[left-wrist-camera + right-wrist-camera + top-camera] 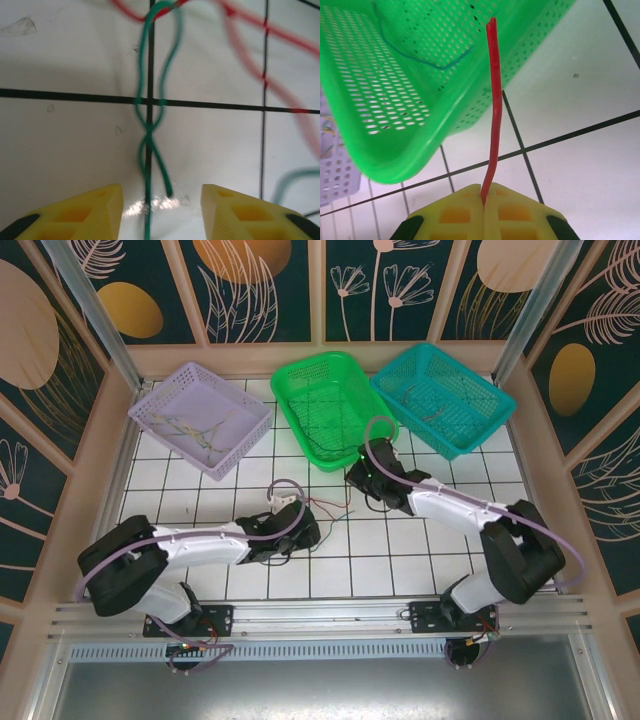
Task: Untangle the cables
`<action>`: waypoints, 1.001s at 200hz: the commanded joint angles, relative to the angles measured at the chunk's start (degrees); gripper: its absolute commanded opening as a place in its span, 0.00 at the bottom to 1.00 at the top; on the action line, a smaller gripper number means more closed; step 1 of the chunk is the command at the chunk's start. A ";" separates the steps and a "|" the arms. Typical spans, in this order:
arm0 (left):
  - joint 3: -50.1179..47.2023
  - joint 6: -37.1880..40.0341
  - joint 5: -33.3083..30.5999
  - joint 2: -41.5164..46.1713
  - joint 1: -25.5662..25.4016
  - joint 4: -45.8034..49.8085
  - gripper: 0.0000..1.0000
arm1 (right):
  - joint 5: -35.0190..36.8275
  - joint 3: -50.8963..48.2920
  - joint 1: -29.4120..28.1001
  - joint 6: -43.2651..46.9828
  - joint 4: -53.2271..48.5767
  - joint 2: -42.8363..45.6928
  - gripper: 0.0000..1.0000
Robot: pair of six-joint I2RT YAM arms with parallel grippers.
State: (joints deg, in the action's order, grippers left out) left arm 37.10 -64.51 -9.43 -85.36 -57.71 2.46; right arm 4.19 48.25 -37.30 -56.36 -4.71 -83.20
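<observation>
The right gripper (484, 200) is clamped on a red cable (493, 100), which stands up from its closed yellow jaws just in front of the green basket (380, 100). The left gripper (160, 200), on the near side of that basket, hangs with its jaws spread and empty above a twisted green cable (150, 125). That cable lies on the white tiled table (65, 150), with blurred red strands (280, 95) beside it.

The green cable (149, 130) lies crossed over itself on the bench (65, 145), a red cable (264, 75) curving beside it.
</observation>
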 commanded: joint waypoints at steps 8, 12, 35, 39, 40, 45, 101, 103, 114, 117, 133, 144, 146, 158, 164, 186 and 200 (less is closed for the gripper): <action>2.99 -0.97 -6.89 -4.68 -0.28 2.29 0.27 | 1.44 -1.21 0.01 -1.21 -5.94 4.74 0.00; 3.13 -0.97 -7.20 -5.57 -0.23 2.24 0.23 | 1.36 -1.32 0.27 -1.25 -6.23 5.45 0.00; 4.22 -2.16 -7.68 -10.23 -0.21 2.65 0.02 | 0.84 -1.56 2.14 -0.86 -7.68 9.86 0.00; 4.10 -2.48 -7.87 -10.59 -0.26 2.61 0.00 | 0.82 -1.47 2.64 -0.73 -8.09 10.60 0.00; 4.11 -2.56 -7.87 -10.65 -0.28 2.58 0.00 | 0.82 -1.44 2.74 -0.66 -8.24 10.73 0.00; 3.81 -3.00 -8.11 -10.86 -0.24 2.40 0.00 | 0.82 -1.35 3.36 -0.47 -8.82 11.65 0.00; 0.73 -4.77 -11.88 -3.67 -0.26 1.76 0.00 | -0.34 0.39 14.55 5.36 -13.48 19.99 0.00; 0.77 -4.67 -11.87 -3.32 -0.24 1.59 0.00 | -0.61 0.47 14.96 5.55 -13.48 20.11 0.00; 1.06 -4.48 -11.87 -1.40 -0.22 0.84 0.01 | -1.59 0.91 16.74 6.45 -13.43 21.14 0.00; 1.21 -4.37 -11.93 -0.88 -0.24 0.54 0.05 | -1.95 0.96 17.27 6.72 -13.25 21.36 0.00; 2.45 -4.08 -12.39 2.03 -0.26 0.08 0.26 | -3.04 1.05 19.21 7.31 -11.99 22.69 0.00; 3.82 -3.88 -12.89 3.97 -0.23 0.27 0.32 | -5.99 1.21 20.62 6.67 -11.75 23.12 0.00; 4.07 -3.81 -13.00 4.28 -0.24 0.22 0.33 | -6.20 1.34 20.82 6.47 -11.80 23.16 0.00; 5.20 -3.20 -12.94 6.52 -0.25 -1.29 0.38 | -7.20 1.94 21.64 5.06 -12.22 23.06 0.00; 5.56 -2.70 -12.45 7.67 -0.21 -2.78 0.41 | -7.41 2.46 21.74 4.28 -12.61 22.94 0.00; 6.35 -0.90 -7.75 10.06 -0.26 -11.70 0.53 | -8.39 3.89 21.75 -1.04 -13.73 22.21 0.00; 7.45 -0.79 -3.45 9.30 -0.47 -17.76 0.58 | -9.38 4.41 21.82 -4.36 -13.66 21.54 0.00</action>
State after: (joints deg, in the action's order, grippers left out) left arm 42.11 -66.98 -18.79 -76.29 -58.13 -3.55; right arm -2.15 49.98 -15.79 -54.63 -17.45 -61.04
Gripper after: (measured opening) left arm 0.550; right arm 0.048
